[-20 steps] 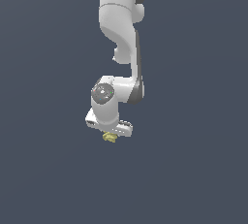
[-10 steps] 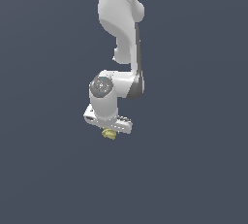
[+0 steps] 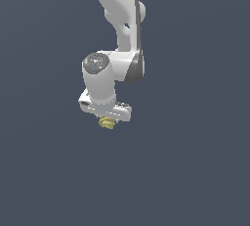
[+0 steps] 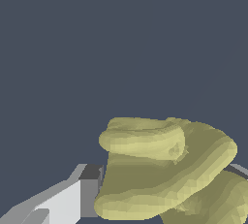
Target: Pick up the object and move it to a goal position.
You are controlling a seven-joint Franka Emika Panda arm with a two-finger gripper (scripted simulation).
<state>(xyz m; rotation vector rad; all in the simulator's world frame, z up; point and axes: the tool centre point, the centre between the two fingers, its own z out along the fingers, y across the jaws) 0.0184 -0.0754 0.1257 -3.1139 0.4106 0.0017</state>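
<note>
1. White Panda arm [image 3: 122, 29] comes down from the top edge of the exterior view, bent at the wrist; a round grey cap sits on the joint facing the camera.
2. Gripper [image 3: 107, 121] at the low end of the arm, pointing down, against a plain dark slate-grey backdrop [image 3: 195, 161].
3. Object [image 3: 106, 123]: small pale olive-yellow lump, tucked right under the gripper body in the exterior view, partly hidden by it. Much smaller than the gripper.
4. Wrist view: the object [image 4: 162, 167] fills the near field. Ridged, layered folds, one rolled fold lying across a broader slab, with another lobe behind it.
5. One white-and-grey finger [image 4: 72, 196] shows, its dark pad flush against the object's side. A sliver of grey at the far side of the lump may be the other finger; too little shows to be sure.
6. Claw state: fingers closed in on the object, gripping it.
7. No shadow or contact beneath the lump in either view; it hangs clear, held in the gripper.
</note>
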